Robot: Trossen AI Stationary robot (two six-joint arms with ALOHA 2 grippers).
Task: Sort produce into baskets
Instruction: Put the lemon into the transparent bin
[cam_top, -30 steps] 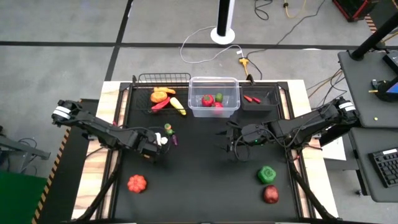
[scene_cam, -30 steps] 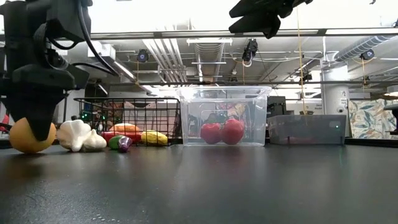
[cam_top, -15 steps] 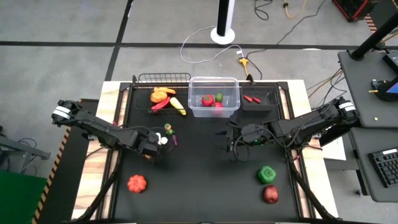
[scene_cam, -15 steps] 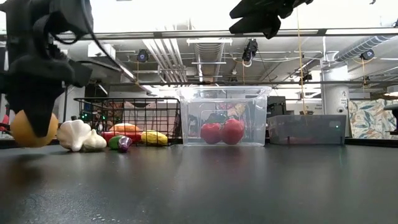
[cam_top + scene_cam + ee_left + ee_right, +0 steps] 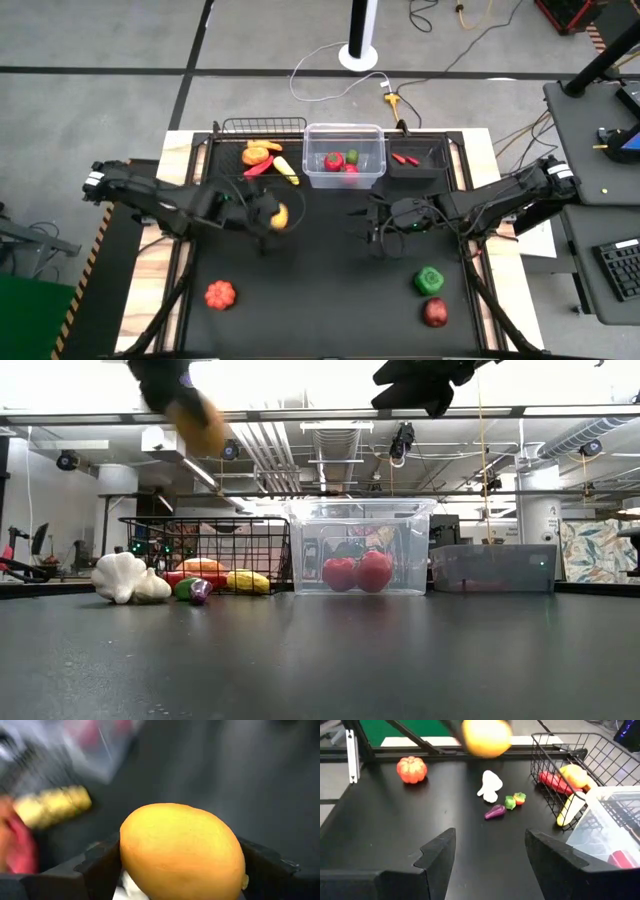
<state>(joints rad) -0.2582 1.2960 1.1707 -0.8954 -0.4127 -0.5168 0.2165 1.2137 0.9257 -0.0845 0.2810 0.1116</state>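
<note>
My left gripper [image 5: 272, 217] is shut on a yellow-orange oval fruit [image 5: 182, 850], high above the table's left half; the fruit also shows in the low view [image 5: 200, 420]. My right gripper [image 5: 490, 865] hangs open over the table's middle [image 5: 370, 228] with nothing between its fingers. At the far edge stand the black wire basket [image 5: 262, 128] with corn and red and orange pieces, the clear bin [image 5: 345, 178] with red and green pieces, and the dark tray [image 5: 412, 170] with red chillies. White garlic [image 5: 120, 577] lies on the table. My left gripper pinches the fruit between its two fingers [image 5: 100, 865], one on each of its opposite sides [image 5: 131, 862]. The fingers slant downward from the table's left side. The fruit is lifted well clear of the table.
An orange pumpkin [image 5: 220, 294] lies near left; a green pepper [image 5: 429, 280] and a red fruit [image 5: 436, 313] lie near right. Small green, red and purple pieces [image 5: 506, 805] lie beside the garlic, near the wire basket. The black mat's middle [image 5: 320, 280] is bare.
My left gripper has risen steeply from the table beside the garlic, carrying the yellow-orange fruit up and a little toward the table's right, and its wrist has rolled. The fruit, on the table before, is now lifted clear. The garlic stayed in place.
</note>
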